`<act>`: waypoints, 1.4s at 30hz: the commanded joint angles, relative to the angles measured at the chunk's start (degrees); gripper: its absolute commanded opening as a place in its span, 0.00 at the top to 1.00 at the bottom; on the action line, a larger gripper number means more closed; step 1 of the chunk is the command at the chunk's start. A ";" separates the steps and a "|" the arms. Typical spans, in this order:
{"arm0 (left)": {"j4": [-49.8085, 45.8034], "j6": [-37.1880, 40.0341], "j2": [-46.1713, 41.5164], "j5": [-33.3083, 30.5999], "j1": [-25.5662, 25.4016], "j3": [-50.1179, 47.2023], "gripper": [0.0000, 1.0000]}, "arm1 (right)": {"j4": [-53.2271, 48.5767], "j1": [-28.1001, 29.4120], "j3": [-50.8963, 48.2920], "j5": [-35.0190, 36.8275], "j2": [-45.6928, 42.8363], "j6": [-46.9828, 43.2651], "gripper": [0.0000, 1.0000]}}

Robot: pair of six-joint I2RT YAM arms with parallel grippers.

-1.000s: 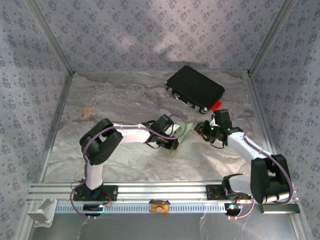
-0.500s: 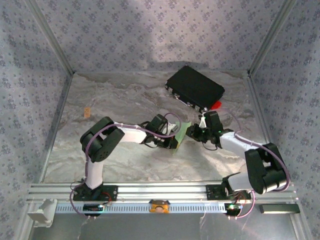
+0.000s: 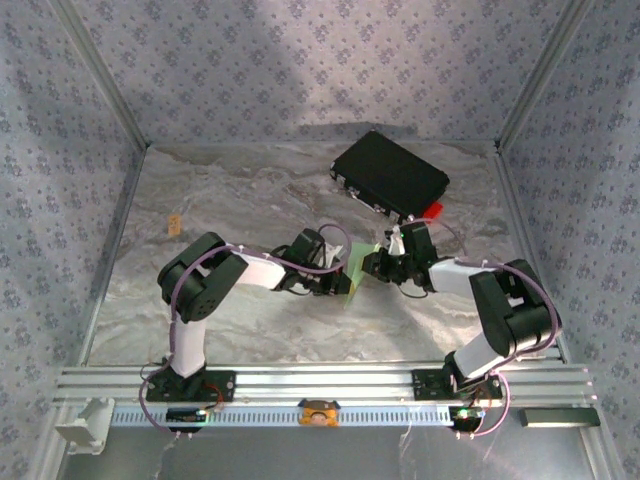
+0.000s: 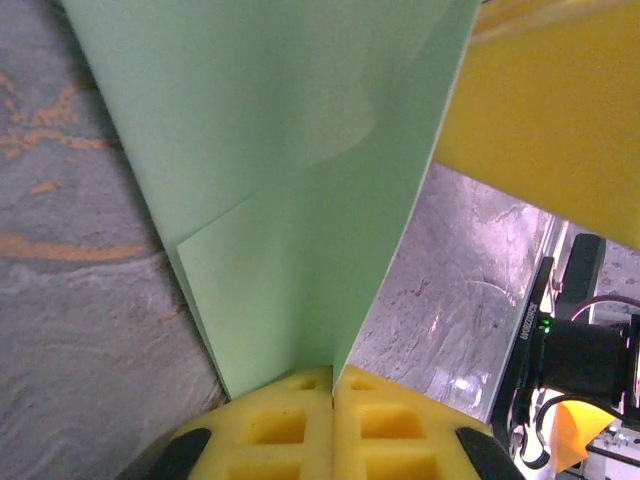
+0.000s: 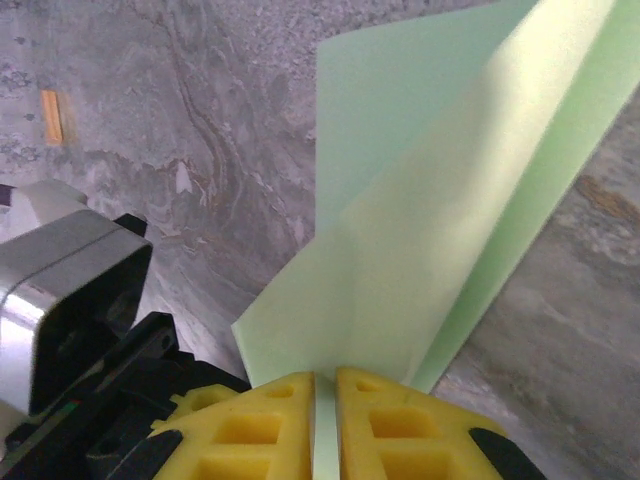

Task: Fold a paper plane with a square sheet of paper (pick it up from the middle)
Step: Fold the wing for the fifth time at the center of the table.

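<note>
1. The paper (image 3: 357, 268) is in the middle of the table (image 3: 250, 200). It stands up off the top, between the two claws. It is pale green and bent into a V along one fold.
2. The left claw (image 3: 342, 276) has its yellow pads (image 4: 270, 430) pressed tight together on the bottom of the fold. That keeps the fold shut, so the paper cannot slip or flop open.
3. The right claw (image 3: 372, 266) reaches in from the right. Its pads (image 5: 250, 430) sit very close, one on each side, with the paper in the thin gap. It looks like it pinches the paper too.
4. I think both claws hold on because thin paper is floppy. One can keep it in place while the other pulls or presses a new fold.
5. It is not a plane yet. I see no pointy nose, so there is a lot left to fold.
6. The black case (image 3: 390, 178) lies far back on the right, with a red tab (image 3: 431, 210) just beside it. Both are apart from the paper, so there is room to work.
</note>
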 commanded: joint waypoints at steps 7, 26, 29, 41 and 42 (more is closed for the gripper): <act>3.05 -4.24 1.44 0.89 0.98 -1.25 1.00 | 4.12 -0.43 1.62 -2.87 2.91 0.58 0.85; 10.65 -12.15 3.09 1.30 2.83 -4.62 1.00 | 6.40 -1.15 3.15 -5.97 6.89 0.54 0.84; 9.76 -12.23 3.36 1.13 2.91 -4.38 1.00 | 6.61 -1.10 3.53 -6.24 7.69 0.50 0.84; 7.51 -13.38 4.03 0.05 3.55 -4.62 1.00 | 7.83 -1.72 3.84 -6.77 9.59 0.74 0.84; 7.42 -13.51 4.07 0.04 3.52 -4.64 1.00 | 7.93 -1.87 3.86 -6.76 9.74 0.76 0.84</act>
